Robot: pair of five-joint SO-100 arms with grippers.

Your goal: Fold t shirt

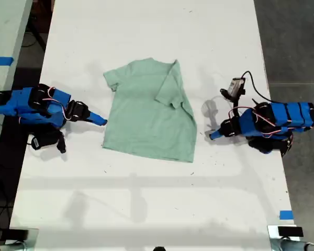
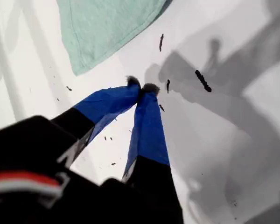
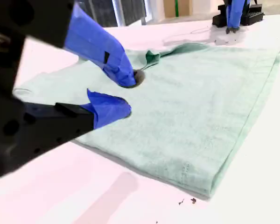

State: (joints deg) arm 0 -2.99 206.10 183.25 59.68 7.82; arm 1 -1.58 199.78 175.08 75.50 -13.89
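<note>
The white table [image 1: 146, 31] is noted as the work surface, with the t shirt [image 1: 146, 115] laid flat near its middle, between the two arms. The t shirt is found partly folded. The side toward my first gripper [image 1: 212, 136] is turned in over the body, so that its sleeve [image 1: 170, 86] lies on top of the chest. The side toward my second gripper [image 1: 102, 123] is not yet folded, and the other sleeve [image 1: 111, 78] is spread out on the table beyond that gripper. One lengthwise fold is therefore judged done. The opposite side fold and at least one fold of hem toward neck are judged outstanding, so the task is put at well under half complete. My first gripper [image 2: 142, 86] is seen with its jaws pressed together and nothing between them. It is held over bare table, with a corner of the t shirt [image 2: 102, 28] ahead of its tips and clearly apart from them. My second gripper [image 3: 126, 94] is seen with its jaws spread, poised at the near edge of the t shirt [image 3: 191, 116], with the cloth lying ahead of and beneath the tips. No cloth is seen pinched between the jaws, and whether the lower tip touches the cloth cannot be told. The doubled edge of the hem is seen lying even. Small dark specks are noted on the table around my first gripper.
</note>
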